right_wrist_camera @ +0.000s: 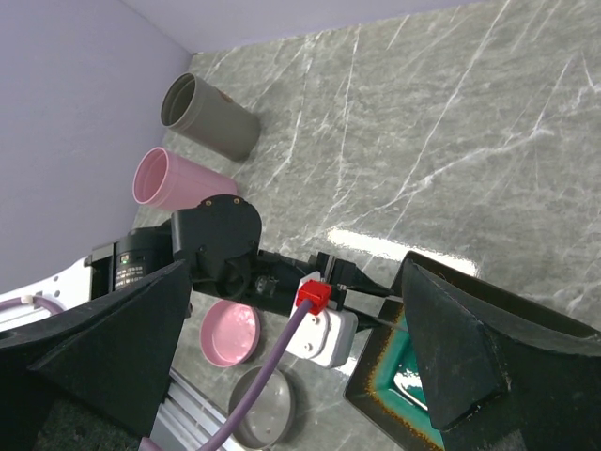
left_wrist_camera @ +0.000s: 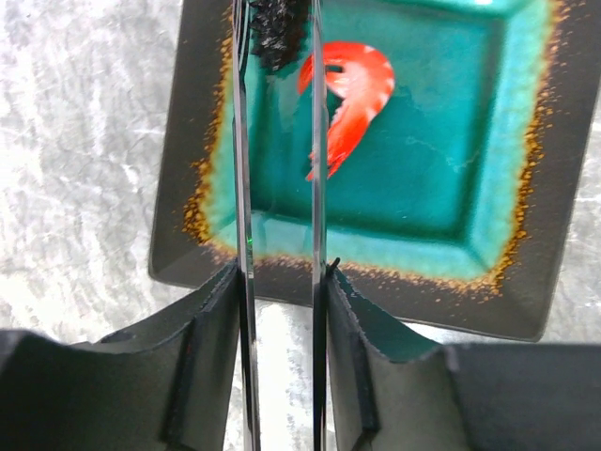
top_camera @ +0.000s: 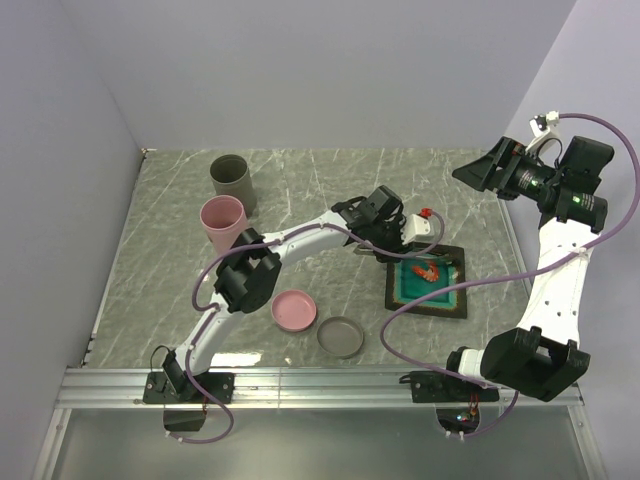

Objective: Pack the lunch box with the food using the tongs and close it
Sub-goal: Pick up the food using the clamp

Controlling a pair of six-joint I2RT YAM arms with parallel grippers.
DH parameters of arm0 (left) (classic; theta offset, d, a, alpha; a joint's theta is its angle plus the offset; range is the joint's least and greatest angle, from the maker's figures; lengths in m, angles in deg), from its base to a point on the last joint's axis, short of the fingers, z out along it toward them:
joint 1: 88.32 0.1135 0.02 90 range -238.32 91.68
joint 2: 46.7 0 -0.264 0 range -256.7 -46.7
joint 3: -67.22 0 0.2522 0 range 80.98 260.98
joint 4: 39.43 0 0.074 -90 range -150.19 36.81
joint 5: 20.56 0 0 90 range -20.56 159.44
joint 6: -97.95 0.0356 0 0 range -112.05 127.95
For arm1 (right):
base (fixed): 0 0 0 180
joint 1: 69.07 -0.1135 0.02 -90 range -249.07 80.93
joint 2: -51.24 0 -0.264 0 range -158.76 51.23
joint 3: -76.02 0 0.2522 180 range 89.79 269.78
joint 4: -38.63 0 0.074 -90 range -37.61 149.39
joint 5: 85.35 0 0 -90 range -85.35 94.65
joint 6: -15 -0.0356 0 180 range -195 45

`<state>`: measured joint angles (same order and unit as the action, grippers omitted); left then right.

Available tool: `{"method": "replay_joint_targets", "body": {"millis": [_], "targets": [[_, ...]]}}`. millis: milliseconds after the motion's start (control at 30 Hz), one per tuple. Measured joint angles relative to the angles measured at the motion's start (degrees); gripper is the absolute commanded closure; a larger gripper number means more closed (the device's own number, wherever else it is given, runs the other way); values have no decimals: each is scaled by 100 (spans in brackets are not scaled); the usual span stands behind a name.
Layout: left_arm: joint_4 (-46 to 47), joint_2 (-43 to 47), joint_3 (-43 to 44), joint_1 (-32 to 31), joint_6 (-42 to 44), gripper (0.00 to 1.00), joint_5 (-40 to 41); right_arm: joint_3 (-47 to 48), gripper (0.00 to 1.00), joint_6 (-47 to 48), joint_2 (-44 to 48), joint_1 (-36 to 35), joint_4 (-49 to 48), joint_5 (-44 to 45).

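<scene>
Overhead, your left claw (top_camera: 395, 235) hangs over the one square plate (top_camera: 428, 305) on the worktop (top_camera: 300, 170). Its two fingers (left_wrist_camera: 221, 319) press from outside on the two slim arms of the single tongs (left_wrist_camera: 243, 169), gripping them. One orange-red shrimp piece (left_wrist_camera: 352, 94) lies on the plate's teal floor, and the right tong arm crosses its left edge. One dark lump (left_wrist_camera: 277, 33) sits between the arms, cut off by the frame's upper edge. Your right claw (right_wrist_camera: 296, 272) is raised well to the right, spread wide and holding nothing. Left of the plate stand two cups, one grey cup (top_camera: 233, 180) and one pink cup (top_camera: 224, 222). Two lids lie nearer the bases: one pink lid (top_camera: 294, 311), one grey lid (top_camera: 341, 337).
</scene>
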<state>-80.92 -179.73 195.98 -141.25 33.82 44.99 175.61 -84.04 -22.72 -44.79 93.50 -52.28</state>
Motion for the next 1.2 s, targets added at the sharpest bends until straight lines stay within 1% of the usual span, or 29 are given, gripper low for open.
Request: {"method": "replay_joint_targets", "body": {"millis": [200, 333, 767, 1200], "targets": [[-76, 0, 2, 24, 0, 62, 50, -2, 0, 0, 0, 4, 0, 0], [-103, 0, 15, 24, -7, 66, 44, -2, 0, 0, 0, 11, 0, 2], [-146, 61, 63, 24, -293, 69, -35, -2, 0, -2, 0, 15, -2, 0], [-256, 748, 48, 24, -472, 71, -170, -2, 0, -2, 0, 42, -2, 0]]}}
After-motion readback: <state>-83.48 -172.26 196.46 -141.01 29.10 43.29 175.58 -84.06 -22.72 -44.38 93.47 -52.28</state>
